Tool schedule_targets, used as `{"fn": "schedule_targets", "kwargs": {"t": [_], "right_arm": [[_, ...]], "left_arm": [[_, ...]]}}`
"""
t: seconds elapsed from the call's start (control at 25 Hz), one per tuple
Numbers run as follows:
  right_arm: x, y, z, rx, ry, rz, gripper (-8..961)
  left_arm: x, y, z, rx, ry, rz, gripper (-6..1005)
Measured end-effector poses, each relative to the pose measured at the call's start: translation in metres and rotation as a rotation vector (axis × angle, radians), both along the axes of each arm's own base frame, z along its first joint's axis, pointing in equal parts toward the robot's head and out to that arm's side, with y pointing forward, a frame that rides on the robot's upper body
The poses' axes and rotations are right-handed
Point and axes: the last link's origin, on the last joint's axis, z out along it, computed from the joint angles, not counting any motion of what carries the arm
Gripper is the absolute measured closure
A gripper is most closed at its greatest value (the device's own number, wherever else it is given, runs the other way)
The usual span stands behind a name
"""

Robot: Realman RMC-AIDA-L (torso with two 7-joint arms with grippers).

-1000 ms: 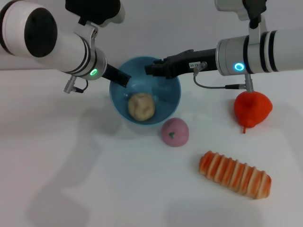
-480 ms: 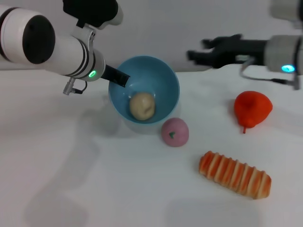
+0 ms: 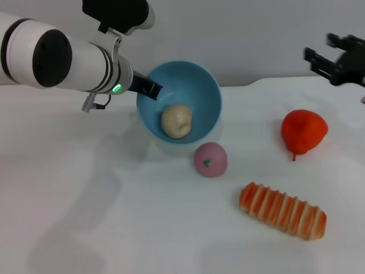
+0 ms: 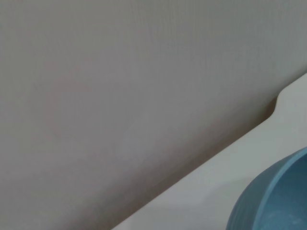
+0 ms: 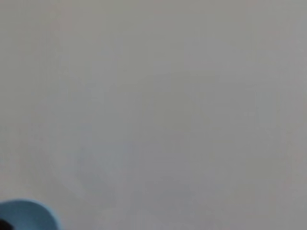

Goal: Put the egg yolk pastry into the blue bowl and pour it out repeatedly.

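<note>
Left gripper (image 3: 149,87) jaws clamp the tilted bowl's (image 3: 197,80) rim, pastry (image 3: 176,121) inside; right gripper (image 3: 333,60) hangs far right, jaws spread.

White desk (image 3: 114,217): pink ball (image 3: 210,159), red pear-shaped fruit (image 3: 304,132) and orange-striped bread (image 3: 283,210) lie on it, well apart from one another.

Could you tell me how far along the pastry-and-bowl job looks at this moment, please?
Done: the egg yolk pastry lies inside the blue bowl. In hand: the left tool grips the bowl's rim, and the bowl is tipped toward the pink ball. Left: the pastry has not rolled out yet. The right tool hangs open at the far right, away from everything.
</note>
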Motion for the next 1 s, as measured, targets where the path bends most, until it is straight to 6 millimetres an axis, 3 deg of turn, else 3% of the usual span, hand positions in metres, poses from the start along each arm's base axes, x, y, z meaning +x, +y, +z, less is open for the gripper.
{"fn": "schedule_targets", "kwargs": {"t": [0.08,0.12,0.32,0.56,1.0], "right_arm": [[0.027,-0.012,-0.002,0.074,-0.019,-0.032,404],[0.027,-0.012,-0.002,0.074,-0.019,-0.032,404],[0.073,-0.036,-0.001,0.224,0.038,-0.148,403],[0.097,-0.064,0.002,0.322,0.126,-0.211,403],[0.127,-0.091,-0.009,0.37,0.16,-0.344,403]], "left_arm": [[0.001,0.001,0.0,0.008,-0.004,-0.01,1000],[0.001,0.001,0.0,0.008,-0.004,-0.01,1000],[0.007,0.005,0.001,0.034,-0.015,-0.052,1000],[0.014,0.008,0.002,0.049,-0.019,-0.085,1000],[0.088,0.009,0.006,0.139,-0.063,-0.418,999]]}}
